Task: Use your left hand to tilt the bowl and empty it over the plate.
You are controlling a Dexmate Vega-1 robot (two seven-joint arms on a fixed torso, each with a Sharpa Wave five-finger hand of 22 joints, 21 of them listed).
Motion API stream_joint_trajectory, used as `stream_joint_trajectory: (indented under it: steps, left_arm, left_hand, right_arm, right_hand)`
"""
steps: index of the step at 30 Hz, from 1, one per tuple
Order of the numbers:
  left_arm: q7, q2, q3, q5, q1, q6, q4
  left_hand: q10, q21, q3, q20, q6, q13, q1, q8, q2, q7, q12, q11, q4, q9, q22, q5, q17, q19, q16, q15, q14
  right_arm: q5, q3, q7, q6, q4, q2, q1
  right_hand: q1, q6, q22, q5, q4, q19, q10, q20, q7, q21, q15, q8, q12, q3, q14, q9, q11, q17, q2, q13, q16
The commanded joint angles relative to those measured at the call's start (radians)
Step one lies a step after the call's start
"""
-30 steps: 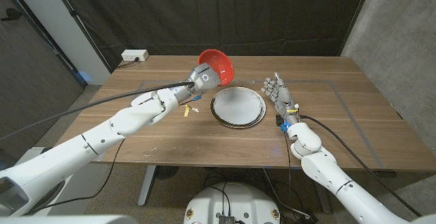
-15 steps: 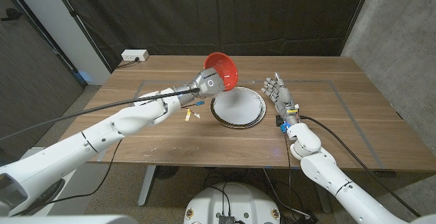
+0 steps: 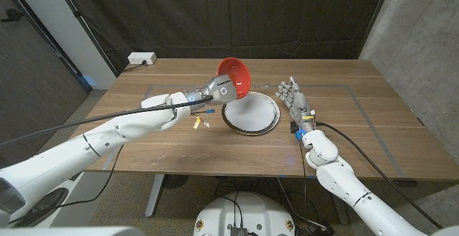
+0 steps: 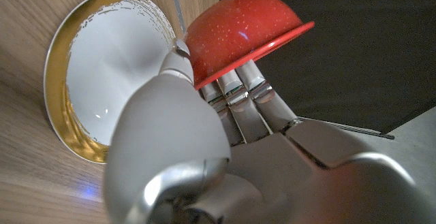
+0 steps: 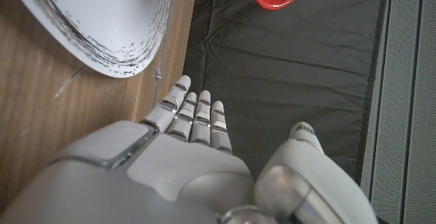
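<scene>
Robot hand (image 3: 215, 90) on our left grips the tilted red bowl (image 3: 235, 76) beside the plate (image 3: 250, 112); tipping early, we might spill onto the desk (image 3: 358, 121).

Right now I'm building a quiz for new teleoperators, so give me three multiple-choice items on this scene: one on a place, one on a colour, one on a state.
1. Where is the white plate?
A. beside the wall socket
B. between the two hands
C. at the table's front edge

2. What colour is the bowl?
A. red
B. blue
C. green

3. What is the right hand doing?
A. gripping the plate
B. holding the bowl
C. holding nothing, fingers apart

Answers: 1 B, the head view shows the plate between them. 2 A, the left hand holds a tilted red bowl. 3 C, it stands beside the plate.
</scene>
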Motion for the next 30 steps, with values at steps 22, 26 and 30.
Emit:
stream_joint_trajectory:
  steps: [22,26,30]
  left_arm:
    - [0.059,-0.009,0.138,0.259,-0.155,-0.147,0.037]
    - [0.070,-0.004,0.159,0.308,-0.160,-0.139,0.038]
    - [0.069,-0.004,0.170,0.331,-0.167,-0.140,0.037]
  left_hand:
    - [-0.005,0.013,0.004,-0.013,0.035,0.019,0.009,0.007,0.002,0.032,-0.006,-0.015,0.007,0.007,0.004,0.007,0.018,-0.013,0.001,-0.051,0.049]
    - [-0.007,0.011,0.004,-0.011,0.032,0.021,0.009,0.006,0.001,0.031,-0.008,-0.012,0.008,0.006,0.003,0.007,0.019,-0.021,0.000,-0.050,0.047]
    - [-0.008,0.011,0.004,-0.011,0.031,0.024,0.009,0.006,0.002,0.029,-0.008,-0.010,0.009,0.006,0.003,0.007,0.021,-0.025,-0.002,-0.050,0.044]
  right_arm:
    - [-0.010,-0.002,-0.031,-0.007,-0.017,0.005,-0.013]
    - [-0.011,-0.001,-0.034,-0.009,-0.020,0.004,-0.016]
    - [-0.002,-0.001,-0.028,-0.005,-0.015,0.008,-0.016]
  right_hand:
    - [0.003,0.005,0.003,0.003,-0.004,0.012,0.006,-0.006,0.006,-0.011,0.000,-0.001,0.002,-0.002,0.009,0.005,-0.002,0.006,0.012,0.004,0.000]
    - [0.002,0.005,0.003,0.003,-0.004,0.012,0.006,-0.007,0.006,-0.012,0.000,-0.002,0.001,-0.003,0.009,0.005,-0.002,0.006,0.012,0.004,0.000]
    - [0.002,0.004,0.003,0.002,-0.004,0.012,0.006,-0.007,0.006,-0.013,0.000,-0.002,0.001,-0.003,0.010,0.005,-0.002,0.006,0.012,0.004,0.000]
